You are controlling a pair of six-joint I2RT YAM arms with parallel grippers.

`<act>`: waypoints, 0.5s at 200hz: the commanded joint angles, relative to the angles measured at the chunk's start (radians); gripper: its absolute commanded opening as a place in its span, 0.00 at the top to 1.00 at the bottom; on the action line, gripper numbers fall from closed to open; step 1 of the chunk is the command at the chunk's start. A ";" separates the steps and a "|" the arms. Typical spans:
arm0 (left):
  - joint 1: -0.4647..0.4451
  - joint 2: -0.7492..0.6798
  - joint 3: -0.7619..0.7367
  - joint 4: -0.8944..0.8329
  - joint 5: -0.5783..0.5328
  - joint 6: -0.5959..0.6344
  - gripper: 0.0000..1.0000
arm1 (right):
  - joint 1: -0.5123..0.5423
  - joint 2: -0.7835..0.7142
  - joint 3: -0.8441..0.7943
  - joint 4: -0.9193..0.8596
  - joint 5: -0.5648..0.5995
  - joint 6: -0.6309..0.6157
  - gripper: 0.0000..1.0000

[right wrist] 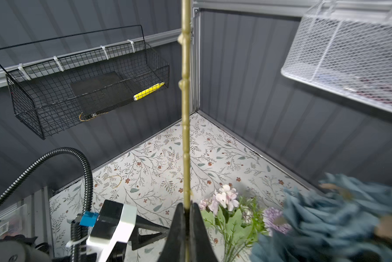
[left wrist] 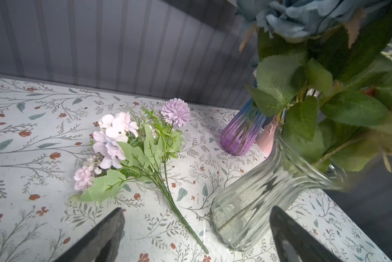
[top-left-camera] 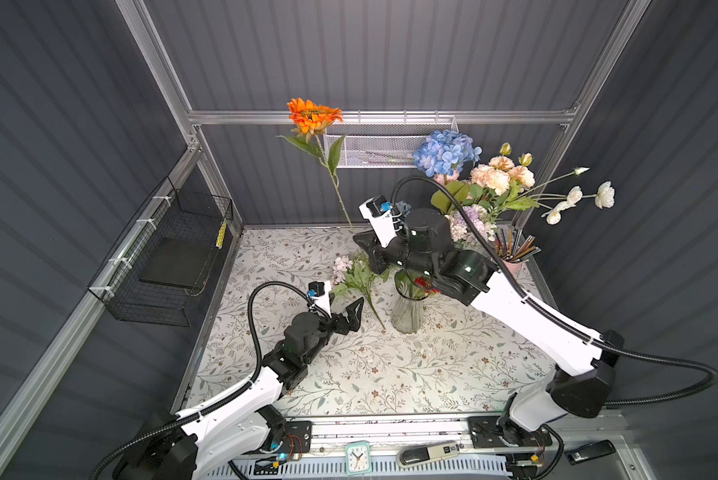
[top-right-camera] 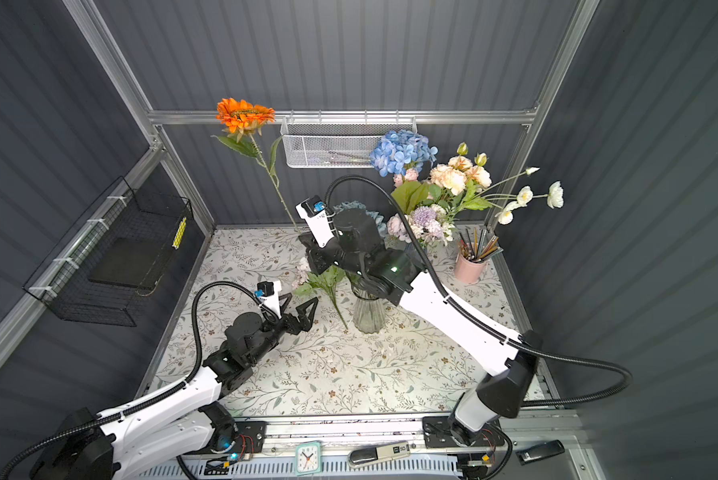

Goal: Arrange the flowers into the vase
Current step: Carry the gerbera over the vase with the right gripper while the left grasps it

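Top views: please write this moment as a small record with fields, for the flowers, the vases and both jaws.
right jaws: shut on the stem of the orange daisy, bloom high up
lilac bunch: lies on the cloth beside the clear vase, not in it
left jaws: open, empty, near the lilac bunch
clear vase: upright, holds a red flower
purple vase: at the back, holds the bouquet
pink cup: holds pencils
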 commanded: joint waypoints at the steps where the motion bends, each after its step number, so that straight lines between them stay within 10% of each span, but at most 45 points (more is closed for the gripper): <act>1: 0.007 0.025 0.047 -0.054 0.037 0.007 0.00 | 0.000 -0.093 -0.077 0.050 0.049 -0.059 1.00; 100: 0.039 0.382 0.337 0.178 0.194 0.034 0.00 | -0.004 -0.431 -0.523 0.369 0.091 -0.197 1.00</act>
